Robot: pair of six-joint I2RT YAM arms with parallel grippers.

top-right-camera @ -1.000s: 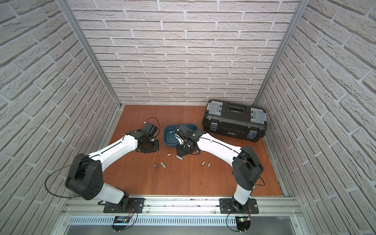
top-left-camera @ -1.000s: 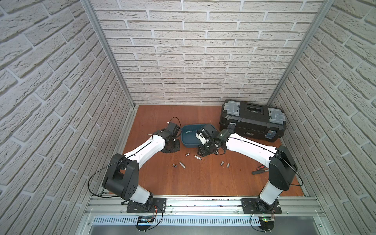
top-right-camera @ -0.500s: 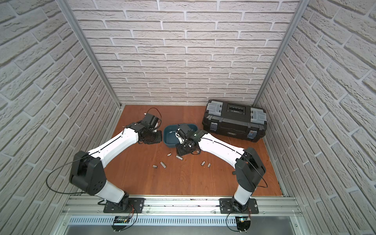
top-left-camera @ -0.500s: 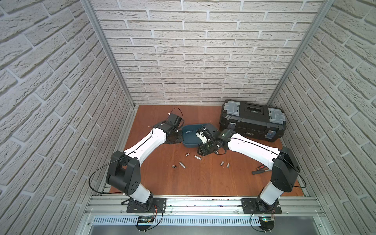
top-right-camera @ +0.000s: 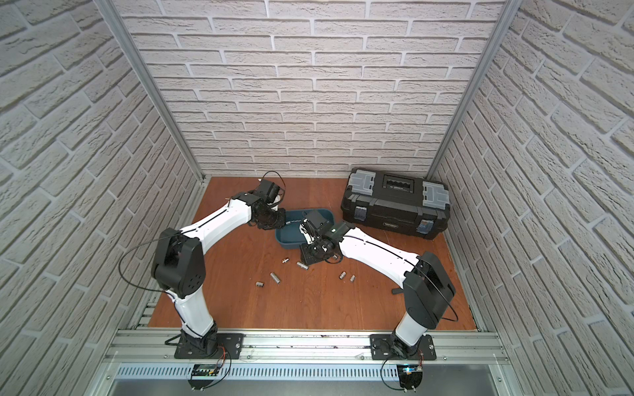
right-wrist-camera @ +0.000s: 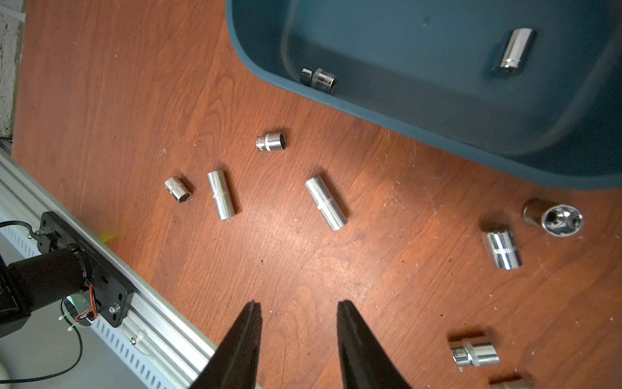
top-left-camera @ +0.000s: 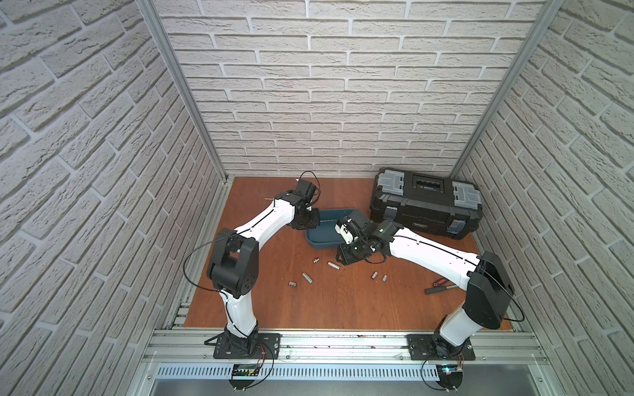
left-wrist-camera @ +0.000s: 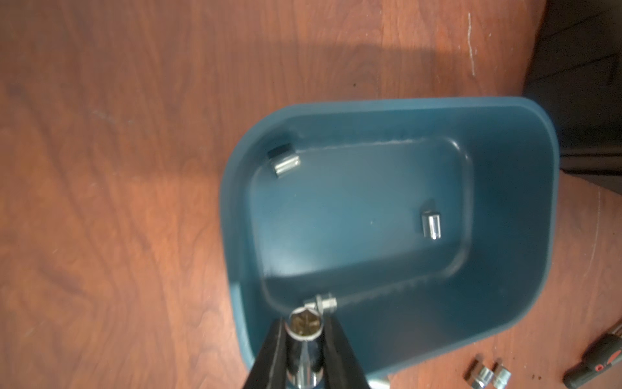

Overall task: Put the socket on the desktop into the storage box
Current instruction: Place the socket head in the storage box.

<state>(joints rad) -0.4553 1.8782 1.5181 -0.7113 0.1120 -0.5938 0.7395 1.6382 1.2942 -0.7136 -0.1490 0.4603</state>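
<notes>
Top views: brick walls [top-left-camera: 343, 85] on three sides. Red-brown wood-grain desktop [top-left-camera: 343, 305], aluminium rail [top-left-camera: 343, 344] along the front. Black toolbox [top-left-camera: 425, 202] back right, teal box [top-left-camera: 320, 240] mid-desk. Screwdriver [top-left-camera: 441, 286] beside right arm [top-left-camera: 432, 253]. Loose sockets [top-left-camera: 333, 265] scattered in front of box. Left arm [top-left-camera: 264, 223] is at box's left end.

Left wrist: left gripper [left-wrist-camera: 304, 323] clamped tight on a socket [left-wrist-camera: 303, 367], held above box's edge. Three more inner sockets [left-wrist-camera: 430, 224] lie in the box.

Right wrist: right gripper [right-wrist-camera: 298, 304] partly open, empty, above scuffed, dusty wood, with loose sockets ahead.
</notes>
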